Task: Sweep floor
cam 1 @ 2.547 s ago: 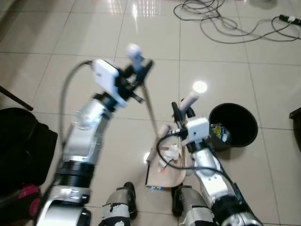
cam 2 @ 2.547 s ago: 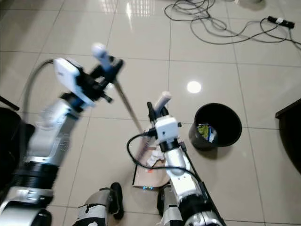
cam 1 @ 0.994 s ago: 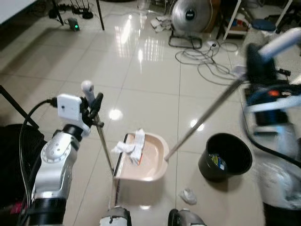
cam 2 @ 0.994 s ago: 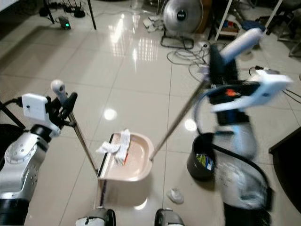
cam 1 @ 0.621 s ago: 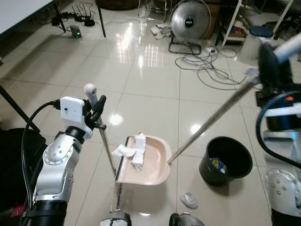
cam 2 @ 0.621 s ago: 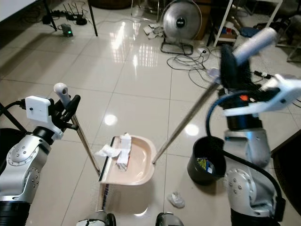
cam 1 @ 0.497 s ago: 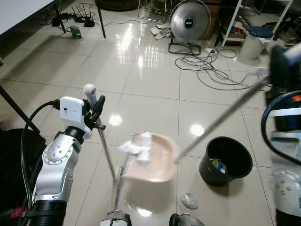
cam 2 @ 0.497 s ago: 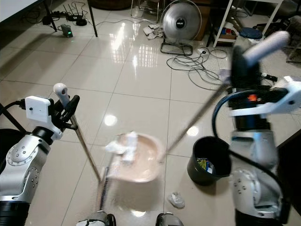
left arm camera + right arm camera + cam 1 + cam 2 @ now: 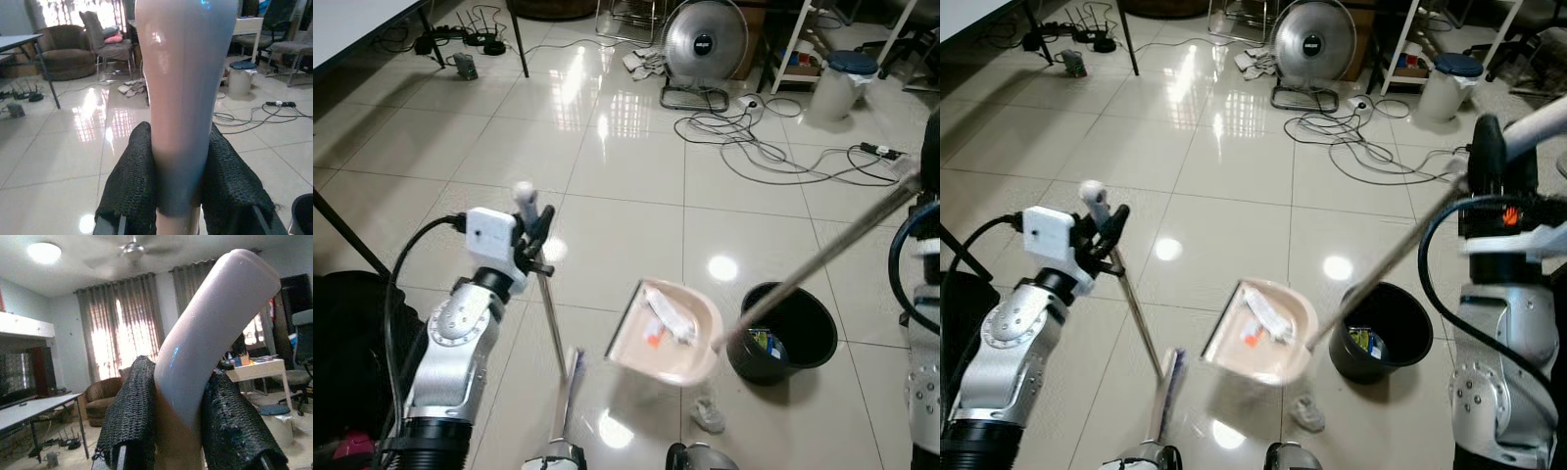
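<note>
Now my right gripper (image 9: 1485, 147) clamps the long-handled beige plastic dustpan (image 9: 1263, 333), lifted and tilted beside the round black waste bin (image 9: 1383, 331).
My left gripper (image 9: 536, 230) grips the thin metal-handled broom (image 9: 554, 338), head near my feet. White paper scraps (image 9: 668, 315) lie in the pan; one crumpled white scrap (image 9: 708, 415) is on the glossy tiled floor (image 9: 607, 166) just below it.

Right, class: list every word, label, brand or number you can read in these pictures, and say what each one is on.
None can be read.
Fan: a dark badge at its centre, too small to read.
Wrapper in the dustpan: an orange mark, blurred.
Packet in the black bin: yellow and blue print, too small to read.
</note>
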You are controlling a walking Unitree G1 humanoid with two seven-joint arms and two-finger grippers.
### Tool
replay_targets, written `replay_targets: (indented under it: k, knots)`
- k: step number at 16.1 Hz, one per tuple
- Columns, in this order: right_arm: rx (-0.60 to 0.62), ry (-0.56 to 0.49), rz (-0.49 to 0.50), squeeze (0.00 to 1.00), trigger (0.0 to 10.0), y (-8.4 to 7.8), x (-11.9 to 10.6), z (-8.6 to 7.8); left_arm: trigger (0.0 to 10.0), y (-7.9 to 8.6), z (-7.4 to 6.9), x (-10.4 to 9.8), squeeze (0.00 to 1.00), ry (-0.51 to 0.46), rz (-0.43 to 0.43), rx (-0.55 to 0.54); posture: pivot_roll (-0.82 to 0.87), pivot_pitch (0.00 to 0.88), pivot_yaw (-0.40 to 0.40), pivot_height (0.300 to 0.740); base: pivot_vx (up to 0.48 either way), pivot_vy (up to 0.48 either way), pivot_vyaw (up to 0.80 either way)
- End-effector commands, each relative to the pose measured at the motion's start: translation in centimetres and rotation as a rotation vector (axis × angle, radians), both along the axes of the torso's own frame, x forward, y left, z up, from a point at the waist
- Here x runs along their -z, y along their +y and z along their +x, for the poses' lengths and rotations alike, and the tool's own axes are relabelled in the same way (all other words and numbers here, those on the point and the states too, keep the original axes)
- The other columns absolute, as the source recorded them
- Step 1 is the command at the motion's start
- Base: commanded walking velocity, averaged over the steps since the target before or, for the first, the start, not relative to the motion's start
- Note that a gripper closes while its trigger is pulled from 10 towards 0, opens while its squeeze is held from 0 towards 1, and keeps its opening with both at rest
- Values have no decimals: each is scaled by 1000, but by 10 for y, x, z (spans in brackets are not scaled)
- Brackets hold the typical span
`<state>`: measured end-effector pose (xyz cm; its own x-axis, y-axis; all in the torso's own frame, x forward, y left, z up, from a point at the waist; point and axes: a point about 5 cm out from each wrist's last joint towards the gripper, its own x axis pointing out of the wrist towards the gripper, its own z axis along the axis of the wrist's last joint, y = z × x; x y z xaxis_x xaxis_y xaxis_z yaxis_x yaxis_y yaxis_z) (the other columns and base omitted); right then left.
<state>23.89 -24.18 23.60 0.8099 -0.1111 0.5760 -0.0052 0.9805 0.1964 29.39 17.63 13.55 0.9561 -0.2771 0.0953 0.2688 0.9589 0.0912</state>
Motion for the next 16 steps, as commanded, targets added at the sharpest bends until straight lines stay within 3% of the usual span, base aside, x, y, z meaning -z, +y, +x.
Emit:
replay_targets:
  k: [1,5,12,16]
  knots:
    - [6,-82,8,0,10000,-1,-11,-9,10000,-4,-2,-4,0,-26,16,11,-36,61,20,740,0,0,0]
    - [-33,-22,-15,0,10000,7,-23,2,10000,-16,3,-12,0,-58,14,25,-41,63,18,740,0,0,0]
    - [8,23,21,0,10000,9,-48,17,10000,-33,6,-17,0,-81,0,41,-41,68,12,740,0,-348,0]
    - [-20,25,0,0,10000,16,-58,20,10000,-33,3,-17,0,-92,23,34,-38,68,-7,740,0,-480,0]
